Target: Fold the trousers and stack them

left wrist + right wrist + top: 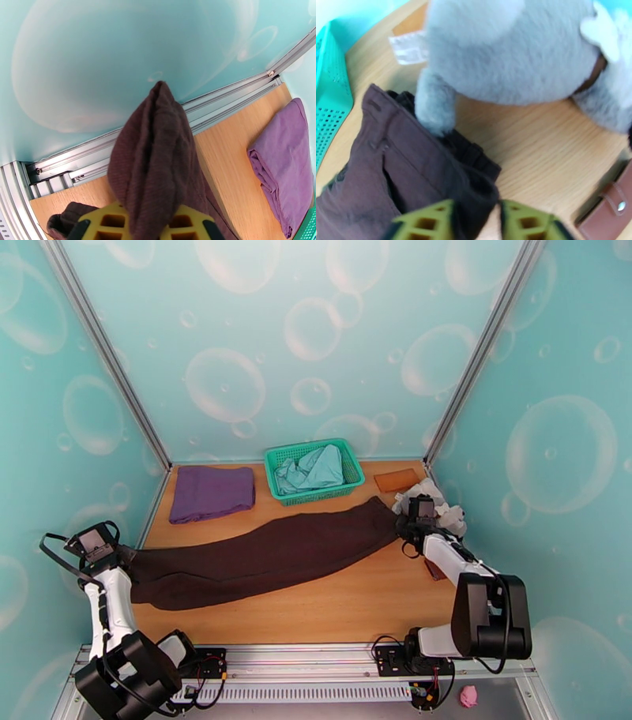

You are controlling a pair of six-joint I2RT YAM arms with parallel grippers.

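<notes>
Across pale wooden table (pixel 355 607): long dark-brown soft-fabric trousers (pixel 268 556) stretched flat, seemingly for folding. Your left gripper (pixel 152 225) clamps leg ends (pixel 154 158); your right gripper (pixel 476 223) sits parted at waistband (pixel 414 130).

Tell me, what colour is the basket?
Teal-green mesh; the basket shows best in the top external view.

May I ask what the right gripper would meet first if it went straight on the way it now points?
Probably the trousers: their waist corner lies at the tips of the right gripper. Past that, a bare strip of table, then the grey plush toy, though depth is unclear.
</notes>
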